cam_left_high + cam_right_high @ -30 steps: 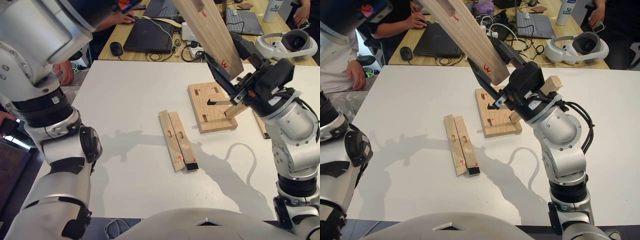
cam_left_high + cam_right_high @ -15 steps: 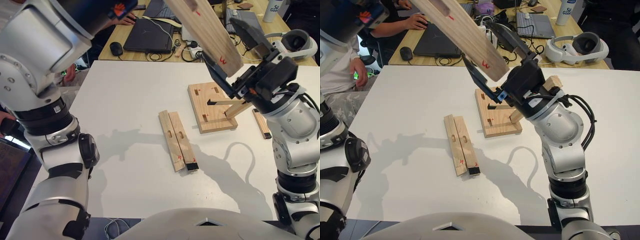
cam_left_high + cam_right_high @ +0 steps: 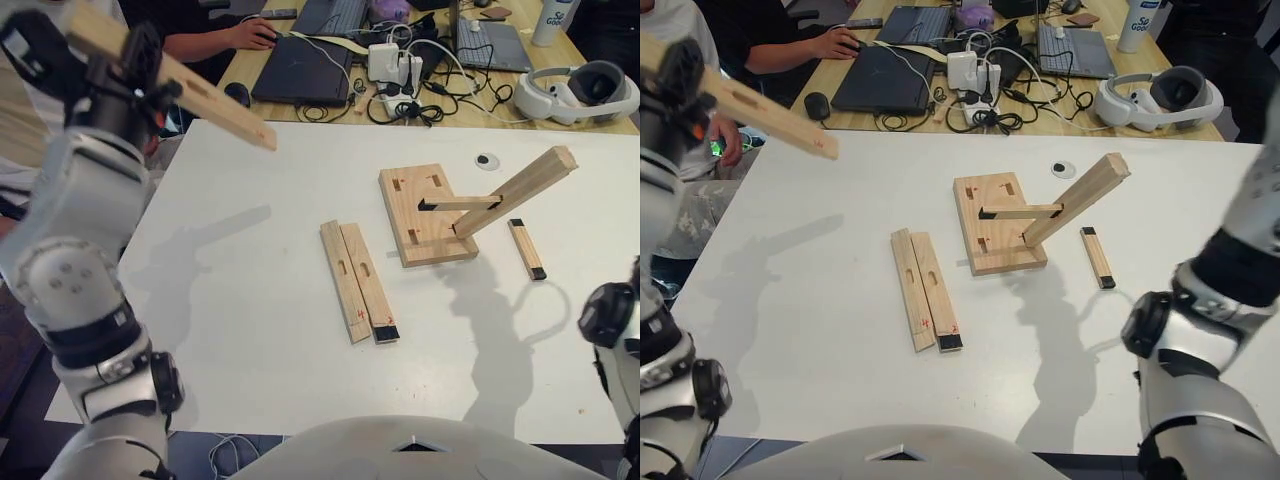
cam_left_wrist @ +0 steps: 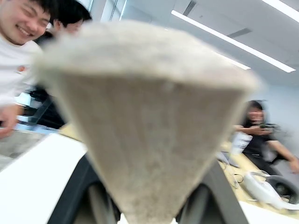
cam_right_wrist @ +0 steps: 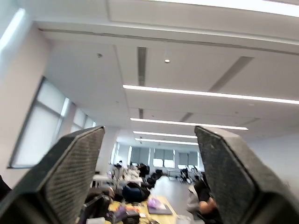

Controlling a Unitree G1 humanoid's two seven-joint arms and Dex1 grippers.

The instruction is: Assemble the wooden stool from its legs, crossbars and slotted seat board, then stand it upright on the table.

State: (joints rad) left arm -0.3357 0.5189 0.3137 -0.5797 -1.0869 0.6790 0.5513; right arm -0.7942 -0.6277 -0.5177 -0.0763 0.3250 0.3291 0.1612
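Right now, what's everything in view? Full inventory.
table: 1, white
seat board: 1, pale wood, flat, right of table centre
tilted leg: 1, pale wood, standing in the seat board
crossbar: 1, black-tipped, stuck in that leg, over the board
slotted pieces: 2, pale wood, flat, side by side, table centre
short bar: 1, black ends, right of board
disc: 1, small, beyond board
headset: 1, white, far desk
left gripper: shut on held leg, raised far left
right gripper: open, facing ceiling

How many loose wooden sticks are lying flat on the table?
3. A slotted piece and its neighbour lie side by side in the middle, left of the seat board; a short stick lies to its right. None looks hidden.
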